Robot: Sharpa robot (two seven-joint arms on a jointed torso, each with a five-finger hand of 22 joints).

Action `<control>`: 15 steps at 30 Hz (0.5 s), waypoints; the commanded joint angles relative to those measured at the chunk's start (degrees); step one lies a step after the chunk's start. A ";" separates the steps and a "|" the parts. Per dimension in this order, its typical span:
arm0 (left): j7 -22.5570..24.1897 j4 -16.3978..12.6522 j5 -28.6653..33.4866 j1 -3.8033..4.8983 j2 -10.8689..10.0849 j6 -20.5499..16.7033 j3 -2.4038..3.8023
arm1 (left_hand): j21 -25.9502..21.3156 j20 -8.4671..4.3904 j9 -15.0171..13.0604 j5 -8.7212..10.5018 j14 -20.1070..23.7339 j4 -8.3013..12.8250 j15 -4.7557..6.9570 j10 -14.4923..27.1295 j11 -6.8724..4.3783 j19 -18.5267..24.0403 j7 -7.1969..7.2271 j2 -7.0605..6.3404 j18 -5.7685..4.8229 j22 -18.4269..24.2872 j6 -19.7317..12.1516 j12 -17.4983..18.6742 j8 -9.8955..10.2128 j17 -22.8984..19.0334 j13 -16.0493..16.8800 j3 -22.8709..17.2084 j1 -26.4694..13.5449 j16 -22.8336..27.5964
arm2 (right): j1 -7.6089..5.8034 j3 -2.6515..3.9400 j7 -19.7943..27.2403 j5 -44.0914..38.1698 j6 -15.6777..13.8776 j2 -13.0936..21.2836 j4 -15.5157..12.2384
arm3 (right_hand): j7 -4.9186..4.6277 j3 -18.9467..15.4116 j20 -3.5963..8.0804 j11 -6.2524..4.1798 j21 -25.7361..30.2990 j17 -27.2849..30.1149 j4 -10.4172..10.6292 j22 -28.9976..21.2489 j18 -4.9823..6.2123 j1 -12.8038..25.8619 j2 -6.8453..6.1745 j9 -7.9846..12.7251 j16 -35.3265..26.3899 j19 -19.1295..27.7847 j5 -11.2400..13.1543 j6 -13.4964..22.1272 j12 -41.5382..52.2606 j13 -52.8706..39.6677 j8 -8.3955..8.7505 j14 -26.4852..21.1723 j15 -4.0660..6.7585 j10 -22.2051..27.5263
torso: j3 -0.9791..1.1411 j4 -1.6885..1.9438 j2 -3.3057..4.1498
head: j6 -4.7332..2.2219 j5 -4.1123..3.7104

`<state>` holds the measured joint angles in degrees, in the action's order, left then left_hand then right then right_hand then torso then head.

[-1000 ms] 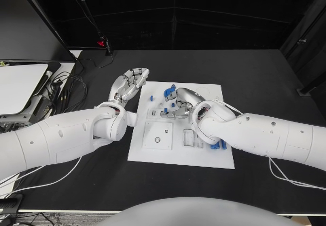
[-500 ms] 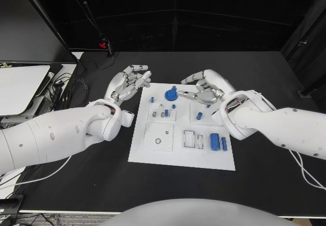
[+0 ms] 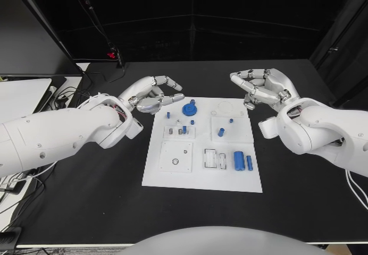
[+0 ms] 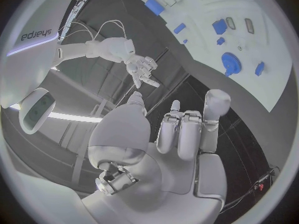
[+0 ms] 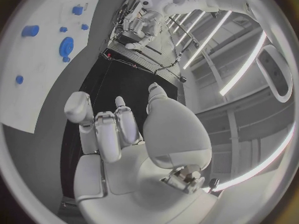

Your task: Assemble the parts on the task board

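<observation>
Both hands hover off the task board (image 3: 201,178): my left hand (image 3: 153,94) at its ten o'clock corner, my right hand (image 3: 263,87) at two o'clock, each empty with fingers loosely curled, apparently apart. From overhead I see two blue cylinders (image 3: 243,160) at four o'clock; my left wrist camera shows the blue gear (image 4: 231,63) more plainly.

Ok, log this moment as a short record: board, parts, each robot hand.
board: white plate mid-table, flat
gear: blue, at the board's far edge
cylinder: blue, lying near the board's right edge
left robot hand: raised beside the board's far left corner, fingers curled, holding nothing
right robot hand: raised past the board's far right corner, fingers curled, holding nothing
contact: neither hand touches the board
</observation>
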<state>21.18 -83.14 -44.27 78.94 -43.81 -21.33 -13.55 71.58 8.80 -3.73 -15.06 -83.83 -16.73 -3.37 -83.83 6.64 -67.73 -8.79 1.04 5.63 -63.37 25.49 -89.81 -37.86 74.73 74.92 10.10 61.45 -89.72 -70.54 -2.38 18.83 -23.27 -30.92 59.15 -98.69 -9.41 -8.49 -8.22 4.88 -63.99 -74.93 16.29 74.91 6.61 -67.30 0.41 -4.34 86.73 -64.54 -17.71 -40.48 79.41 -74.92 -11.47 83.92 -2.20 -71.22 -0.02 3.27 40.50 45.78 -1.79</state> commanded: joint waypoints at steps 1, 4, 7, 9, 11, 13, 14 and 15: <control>-14.24 0.42 -9.65 0.67 0.76 10.10 -0.03 | 8.97 0.71 -0.07 -0.41 -6.17 0.23 -1.04 -6.17 0.87 -6.46 -2.49 -0.63 -1.97 -11.67 2.60 -0.19 2.59 15.27 15.08 -1.00 -0.01 -0.28 | -0.10 -0.03 6.50 15.89 8.93 0.26 0.46 | -0.10 -1.46 -0.19 0.17 11.35 -5.11 -0.08 -3.07 2.72 1.63 1.48 -0.26 -6.34 10.56 0.17 2.22 -12.70 6.66 -1.99 -5.94 0.05 19.85 | -0.02 -0.27 0.02 | -0.15 -0.36; -18.25 1.03 -12.13 1.05 1.75 13.09 -0.04 | 14.01 1.43 -0.46 -0.52 -6.17 -0.08 -1.24 -6.17 0.96 -13.03 -2.45 -0.63 -3.45 -19.09 5.18 -0.19 3.20 15.27 15.08 -1.24 -0.12 -0.28 | -0.04 -0.15 7.04 19.19 10.53 0.44 0.99 | -0.35 -2.70 -0.69 0.66 18.72 3.84 0.08 -7.07 3.67 2.37 2.56 -0.51 -15.04 17.47 0.28 3.85 -20.82 15.36 -4.18 -16.31 -0.43 29.32 | -0.04 -0.33 0.05 | -0.17 -0.34; -20.45 1.67 -14.12 1.22 2.67 14.29 -0.04 | 16.59 1.61 -1.92 -0.53 -6.17 -0.05 -0.85 -6.17 0.33 -17.96 -1.71 -0.87 -4.57 -23.33 8.58 -0.19 0.78 15.27 15.08 -1.20 -0.54 -0.28 | 0.05 -0.33 7.35 21.73 11.45 0.59 1.45 | -0.60 -3.59 -1.24 1.11 21.29 13.18 0.07 -9.26 3.73 2.18 3.20 -0.77 -23.79 19.02 -0.04 4.90 -23.69 19.74 -6.05 -26.37 -0.96 30.56 | -0.04 -0.10 -0.02 | -0.17 -0.65; -22.24 2.12 -15.33 1.29 3.27 15.48 -0.05 | 18.22 1.43 -3.14 -0.57 -6.17 -0.12 -0.41 -6.17 -0.18 -21.78 -1.14 -0.98 -5.51 -26.27 9.84 -0.19 -0.99 15.27 15.08 -1.32 -0.94 -0.28 | 0.11 -0.43 7.53 23.43 11.97 0.70 1.80 | -0.63 -4.08 -1.54 1.29 22.70 19.10 0.07 -10.65 3.76 1.99 3.74 -0.90 -28.70 19.38 -0.16 5.61 -24.95 22.46 -7.26 -31.57 -1.21 31.05 | -0.05 -0.14 -0.05 | -0.25 -0.60; -23.81 2.48 -16.29 1.32 3.73 16.91 -0.05 | 18.42 1.19 -4.03 -0.50 -6.17 -0.12 -0.09 -6.17 -0.39 -22.27 -0.89 -1.08 -5.63 -26.63 10.08 -0.19 -2.03 15.27 15.08 -1.31 -1.73 -0.28 | 0.15 -0.48 7.63 24.27 12.28 0.81 2.00 | -0.70 -4.41 -1.70 1.44 23.43 20.57 0.07 -11.41 3.75 1.91 4.04 -0.96 -29.39 19.47 -0.27 6.06 -25.44 23.99 -7.99 -32.15 -1.38 31.30 | -0.03 -0.12 -0.01 | -0.32 -0.35; -25.56 2.83 -17.60 1.33 4.20 18.53 -0.05 | 18.42 0.96 -5.29 0.37 -6.17 -0.16 0.13 -6.17 -0.72 -22.27 -0.60 -1.49 -5.63 -26.63 10.22 -0.19 -3.49 15.27 15.08 -1.27 -3.47 -0.28 | 0.21 -0.52 7.75 24.94 12.64 0.90 2.22 | -0.54 -4.78 -1.80 1.47 23.93 21.64 0.14 -12.00 3.77 2.21 4.46 -1.07 -29.55 19.46 0.14 6.07 -25.53 25.25 -8.79 -32.34 -1.44 31.31 | -0.01 -0.16 -0.01 | -0.40 -0.23; -26.34 3.00 -18.12 1.34 4.40 19.23 -0.05 | 18.42 0.83 -6.06 0.54 -6.17 -0.13 0.28 -6.17 -0.88 -22.27 -0.39 -1.69 -5.63 -26.63 10.38 -0.19 -4.39 15.27 15.08 -1.47 -3.88 -0.28 | 0.24 -0.53 7.76 25.16 12.81 0.93 2.31 | -0.45 -4.88 -1.82 1.46 24.03 21.89 0.15 -12.13 3.77 2.25 4.53 -1.09 -29.56 19.47 0.22 6.07 -25.52 25.53 -8.98 -32.39 -1.45 31.28 | -0.05 -0.17 0.01 | -0.41 -0.18; -27.07 3.20 -18.53 1.34 4.65 19.79 -0.05 | 18.42 0.63 -7.15 0.68 -6.17 -0.13 0.50 -6.17 -1.09 -22.27 -0.17 -1.95 -5.63 -26.63 10.11 -0.19 -5.47 15.27 15.08 -1.86 -4.18 -0.28 | 0.27 -0.54 7.77 25.33 12.98 0.96 2.39 | -0.41 -4.91 -1.83 1.46 24.10 22.05 0.11 -12.21 3.77 2.20 4.57 -1.10 -29.56 19.47 0.18 6.10 -25.50 25.73 -9.08 -32.43 -1.45 31.28 | -0.07 -0.22 0.00 | -0.41 -0.15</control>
<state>-0.47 -80.08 -58.72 80.17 -39.33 -6.37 -13.64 89.83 9.78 -10.63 -14.62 -83.99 -16.85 -3.13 -84.01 5.80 -84.14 -9.28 -1.00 0.35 -74.96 35.65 -89.81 -43.02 74.95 74.95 8.43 57.70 -89.96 -70.22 -2.93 24.77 -1.86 -20.79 60.09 -96.28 -9.96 -13.11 -9.94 6.25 -40.13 -53.08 16.36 62.79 9.82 -65.01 4.41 -5.39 57.36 -45.23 -17.80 -34.83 54.07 -49.42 -20.36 51.89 -3.57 -40.31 -0.05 3.09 40.50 45.40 -2.07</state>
